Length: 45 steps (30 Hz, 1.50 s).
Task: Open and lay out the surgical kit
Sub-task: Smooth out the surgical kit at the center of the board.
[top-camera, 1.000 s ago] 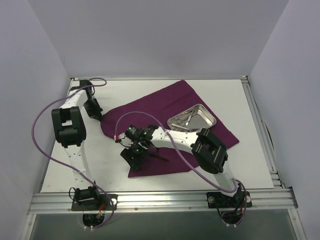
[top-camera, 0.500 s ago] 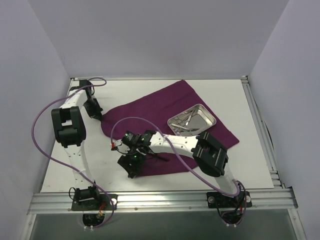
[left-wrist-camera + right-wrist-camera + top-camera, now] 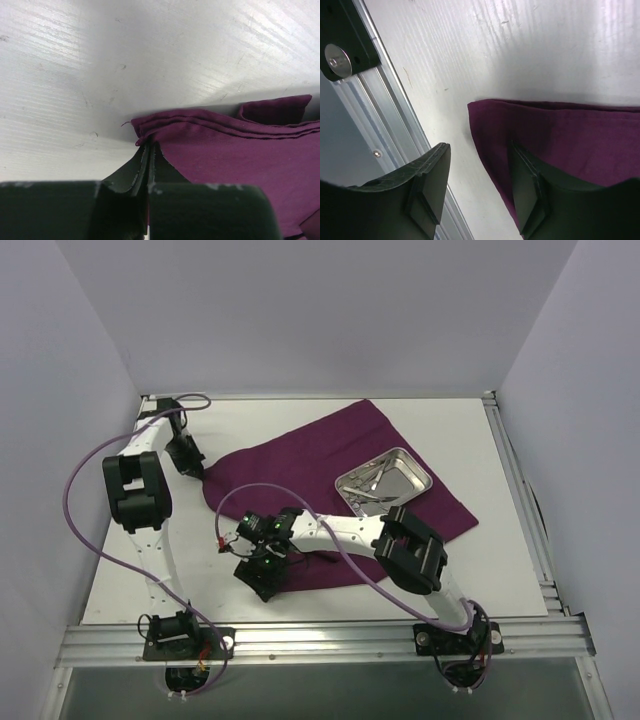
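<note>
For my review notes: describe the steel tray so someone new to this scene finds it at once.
On the white table lies a large maroon cloth; the steel tray sits on its right part. It is the only shiny thing there, a rounded rectangle holding small metal instruments.

White tabletop [image 3: 290, 420], rectangular. The wrist views show fine parallel grain, small scuffs and a soft glare patch on it. Plain pale walls with a lavender tint box it in: back wall [image 3: 320, 310] at 12 o'clock, left wall [image 3: 50, 460] at 9, right wall [image 3: 590, 420] at 3. A ribbed aluminium rail [image 3: 330, 638] runs along the 6 o'clock edge, with a thinner metal strip [image 3: 520, 500] on the 3 o'clock side. Dull grey floor [image 3: 330, 690] shows below the rail at 6. Light is even and diffuse, shadows soft-edged.
</note>
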{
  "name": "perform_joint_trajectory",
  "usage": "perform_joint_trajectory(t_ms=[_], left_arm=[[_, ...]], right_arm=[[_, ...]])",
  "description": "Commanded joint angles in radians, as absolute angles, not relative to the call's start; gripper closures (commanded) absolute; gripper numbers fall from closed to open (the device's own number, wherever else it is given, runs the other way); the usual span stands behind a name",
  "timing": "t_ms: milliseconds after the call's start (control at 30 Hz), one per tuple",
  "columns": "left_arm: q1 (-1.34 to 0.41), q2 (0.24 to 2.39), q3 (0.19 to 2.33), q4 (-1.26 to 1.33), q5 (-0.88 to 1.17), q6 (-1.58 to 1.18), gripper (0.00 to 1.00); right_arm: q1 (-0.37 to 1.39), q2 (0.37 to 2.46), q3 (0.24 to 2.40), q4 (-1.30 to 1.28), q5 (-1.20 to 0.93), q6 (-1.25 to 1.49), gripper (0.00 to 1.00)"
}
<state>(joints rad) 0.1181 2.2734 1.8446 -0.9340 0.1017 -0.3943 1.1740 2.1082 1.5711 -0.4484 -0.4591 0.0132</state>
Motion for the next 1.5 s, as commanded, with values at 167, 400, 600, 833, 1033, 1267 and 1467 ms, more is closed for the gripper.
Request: perform_joint_trajectory(t_ms=[167, 400, 600, 833, 1033, 1267, 1467], left_arm=[[0.132, 2.362, 1.862, -0.925, 0.089, -0.410, 0.98], [0.138, 2.365, 1.853, -0.928, 0.078, -0.411, 0.98], [0.146, 2.373, 1.856, -0.933, 0.074, -0.414, 0.98], [0.152, 2.395, 1.894, -0.959, 0.069, -0.400, 0.98], [0.153, 2.407, 1.914, -0.976, 0.069, -0.396, 0.98], [0.153, 2.402, 1.917, -0.985, 0.069, -0.393, 0.98], [0.153, 2.393, 1.924, -0.997, 0.063, -0.387, 0.98]], right_arm=[[1.221, 2.122, 1.554, -0.509, -0.330, -0.012, 0.55], [1.249, 2.047, 1.525, -0.489, -0.199, 0.029, 0.97], [1.259, 1.887, 1.436, -0.482, -0.308, 0.064, 1.00], [1.255, 1.766, 1.341, -0.477, -0.376, 0.109, 1.00], [1.250, 1.707, 1.357, -0.515, -0.535, 0.087, 1.00], [1.250, 1.641, 1.365, -0.612, -0.591, 0.064, 1.00], [1.246, 1.597, 1.319, -0.657, -0.658, 0.043, 1.00]])
